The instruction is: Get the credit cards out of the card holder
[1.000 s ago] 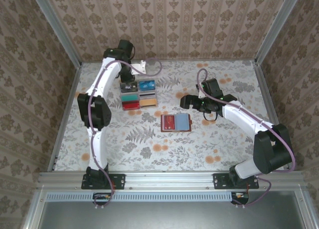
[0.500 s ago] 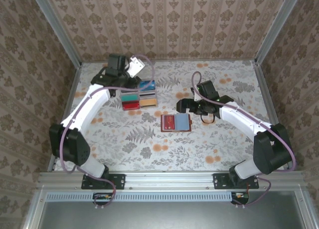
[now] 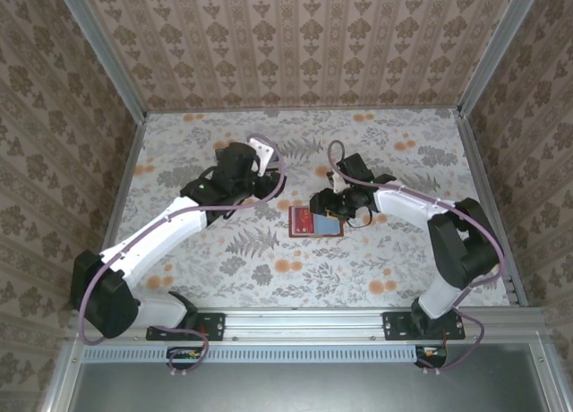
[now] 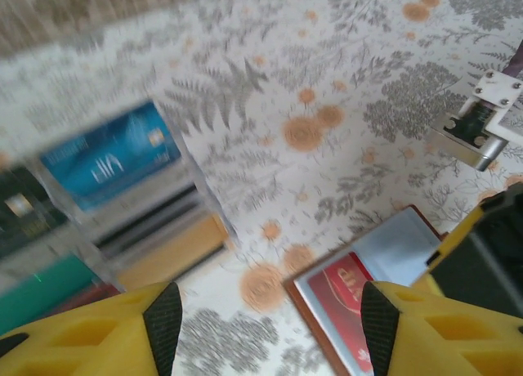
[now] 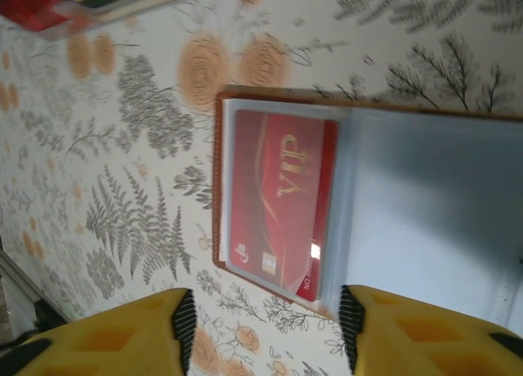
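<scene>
Top external view: the card holder [image 3: 317, 222] lies open and flat near the middle of the table [image 3: 403, 260], its long axis running left to right. The right gripper [image 3: 319, 204] hovers at the holder's far edge, over its right half. The left gripper [image 3: 267, 190] stands off to the holder's left, apart from it. The right arm is plainly the nearer. Left wrist view: the left gripper [image 4: 267, 319] has its fingers spread with nothing between them. The holder [image 4: 400, 245] sits low and to the right, with a red card [image 4: 347, 290] in it. A clear tray [image 4: 139, 229] of cards lies to the left, blurred. Right wrist view: the right gripper [image 5: 265, 327] is likewise spread and pinches nothing. The holder [image 5: 425, 196] lies directly ahead of its fingers. The red card [image 5: 282, 204], marked VIP, sits in the left pocket under a clear sleeve, its long axis running away from the fingertips. The jaw gap therefore spans the card's short side. Judgement: the right arm is placed to draw this card. Which edge of the pocket is open cannot be told for certain.
</scene>
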